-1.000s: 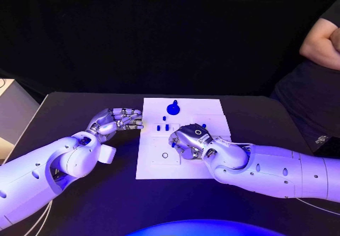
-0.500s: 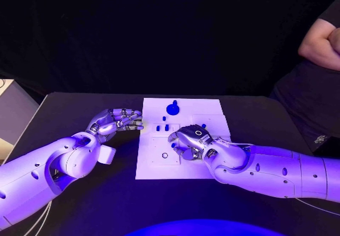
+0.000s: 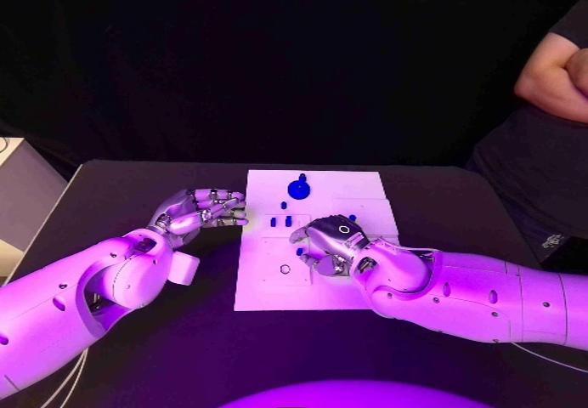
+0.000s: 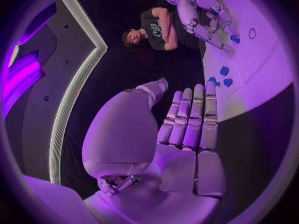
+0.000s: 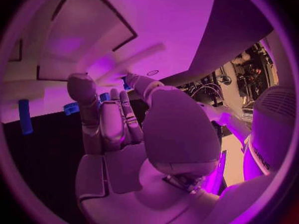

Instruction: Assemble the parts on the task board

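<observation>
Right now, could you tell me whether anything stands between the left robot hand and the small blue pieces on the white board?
Nothing visible does: the left robot hand sits at the board edge, bare board up to the blue pieces.

Both arms are built of smooth, glossy white shells, rounded and bulbous at the joints, with small dark round screw holes dotted along the forearms. A flat white squarish block juts from the left arm near the wrist. Thin pale cables trail from under each arm near the picture's lower corners. The left hand (image 3: pixel 200 210) and the right hand (image 3: pixel 329 245) are silver metal, segmented, with a white round ring mark on the right one's back
</observation>
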Controlling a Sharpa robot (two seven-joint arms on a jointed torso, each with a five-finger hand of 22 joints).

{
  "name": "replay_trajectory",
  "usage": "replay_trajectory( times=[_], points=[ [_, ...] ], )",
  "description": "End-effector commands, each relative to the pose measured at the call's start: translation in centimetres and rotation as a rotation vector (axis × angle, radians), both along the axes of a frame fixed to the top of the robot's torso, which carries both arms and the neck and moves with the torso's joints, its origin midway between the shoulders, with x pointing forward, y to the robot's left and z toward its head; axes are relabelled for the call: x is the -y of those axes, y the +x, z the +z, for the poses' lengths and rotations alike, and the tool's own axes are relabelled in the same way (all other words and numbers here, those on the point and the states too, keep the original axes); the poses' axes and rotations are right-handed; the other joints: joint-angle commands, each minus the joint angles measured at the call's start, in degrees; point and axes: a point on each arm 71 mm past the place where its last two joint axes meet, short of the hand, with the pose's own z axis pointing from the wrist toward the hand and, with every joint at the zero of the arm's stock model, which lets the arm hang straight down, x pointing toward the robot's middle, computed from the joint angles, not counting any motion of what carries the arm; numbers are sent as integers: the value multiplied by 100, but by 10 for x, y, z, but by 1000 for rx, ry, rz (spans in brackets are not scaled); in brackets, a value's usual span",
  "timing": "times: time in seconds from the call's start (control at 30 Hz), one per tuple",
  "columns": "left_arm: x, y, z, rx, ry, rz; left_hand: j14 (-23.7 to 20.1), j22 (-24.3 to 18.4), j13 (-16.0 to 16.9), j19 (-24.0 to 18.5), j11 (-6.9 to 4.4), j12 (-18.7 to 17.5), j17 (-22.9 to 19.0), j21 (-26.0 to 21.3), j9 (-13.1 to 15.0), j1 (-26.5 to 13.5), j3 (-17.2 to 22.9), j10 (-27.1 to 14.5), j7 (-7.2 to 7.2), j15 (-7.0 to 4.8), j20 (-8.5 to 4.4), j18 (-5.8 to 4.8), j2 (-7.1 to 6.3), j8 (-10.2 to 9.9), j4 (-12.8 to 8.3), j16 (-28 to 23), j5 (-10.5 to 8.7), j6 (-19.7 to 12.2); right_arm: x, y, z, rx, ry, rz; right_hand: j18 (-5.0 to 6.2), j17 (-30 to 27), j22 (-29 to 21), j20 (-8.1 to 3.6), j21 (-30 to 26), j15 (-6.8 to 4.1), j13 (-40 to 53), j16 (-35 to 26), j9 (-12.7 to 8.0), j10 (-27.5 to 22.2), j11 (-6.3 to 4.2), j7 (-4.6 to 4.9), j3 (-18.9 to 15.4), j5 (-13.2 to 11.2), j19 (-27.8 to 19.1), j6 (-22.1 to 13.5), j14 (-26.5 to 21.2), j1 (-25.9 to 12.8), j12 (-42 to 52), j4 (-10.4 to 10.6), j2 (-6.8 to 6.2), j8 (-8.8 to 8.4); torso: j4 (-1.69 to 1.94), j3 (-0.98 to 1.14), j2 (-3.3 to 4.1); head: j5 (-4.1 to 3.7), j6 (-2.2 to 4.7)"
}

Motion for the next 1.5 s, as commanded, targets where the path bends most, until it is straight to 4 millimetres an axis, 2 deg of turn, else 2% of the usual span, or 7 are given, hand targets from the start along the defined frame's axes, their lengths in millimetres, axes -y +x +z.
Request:
replay_trajectory(
  times=[0.03,0.17,0.4,0.53,0.77,1.33,1.5],
  points=[
    [2,-1,0,-3,-11,-20,-33,-5,7,25,-4,23,7,-35,-5,-12,-37,-30,123,-2,1,65,35,24,10,-39,-20,-45,5,-2,4,6,55,-9,23,47,87,-1,112,14,19,69,-18,104,-24,24,15,60,28,9,79,59,136,32,9,-30,-1,1,0,1,14],
    [1,-1,0,-4,-10,-19,-37,-11,7,24,-2,25,8,-37,-8,-13,-43,-37,124,0,3,65,33,25,13,-42,-20,-51,20,1,15,-33,140,-45,29,-71,29,-6,39,19,12,31,-53,419,-19,60,282,110,32,100,60,46,382,88,-46,-49,-7,1,-3,-8,21],
    [1,0,-1,-2,-9,-17,-37,-11,7,24,-2,25,8,-37,-8,-13,-43,-37,124,0,3,65,33,25,13,-42,-20,-51,55,22,42,-117,190,-118,7,10,141,-7,154,17,-13,108,-60,452,-9,79,411,181,64,159,80,24,417,95,-96,-45,-7,0,-5,-53,48],
    [1,0,-1,-2,-9,-16,-37,-11,7,24,-2,25,8,-37,-8,-13,-43,-37,124,0,3,65,33,25,13,-42,-20,-51,74,34,56,-154,155,-108,-49,252,454,-30,506,-2,-26,319,-72,486,-39,35,515,469,194,155,146,-7,443,91,-138,-68,-21,-2,-3,-70,75],
    [3,0,-1,0,-13,-22,-37,-11,7,24,-2,25,8,-37,-8,-13,-43,-37,124,0,3,65,33,25,13,-42,-20,-51,101,50,60,-156,-6,-122,-67,335,551,-42,613,-13,-25,402,-62,481,-51,19,476,534,235,191,169,-59,445,99,-192,-51,-20,-2,-4,-70,95],
    [4,0,-2,-2,-11,-23,-37,-11,7,24,-2,25,8,-37,-8,-13,-43,-37,124,0,3,65,33,25,13,-42,-20,-51,98,54,47,-137,-196,-115,-59,267,504,-46,548,-25,-26,398,-52,407,-76,-13,176,343,218,262,139,-162,435,158,-257,-24,-6,-11,-4,-78,65],
    [4,1,-2,-2,-11,-22,-37,-11,7,24,-2,25,8,-37,-8,-13,-43,-37,124,0,3,65,33,25,13,-42,-20,-51,94,54,44,-137,-201,-114,-61,279,518,-48,557,-30,-22,417,-44,434,-84,-33,181,328,223,330,140,-88,458,154,-176,3,-6,-8,-6,-75,59]
  ],
)
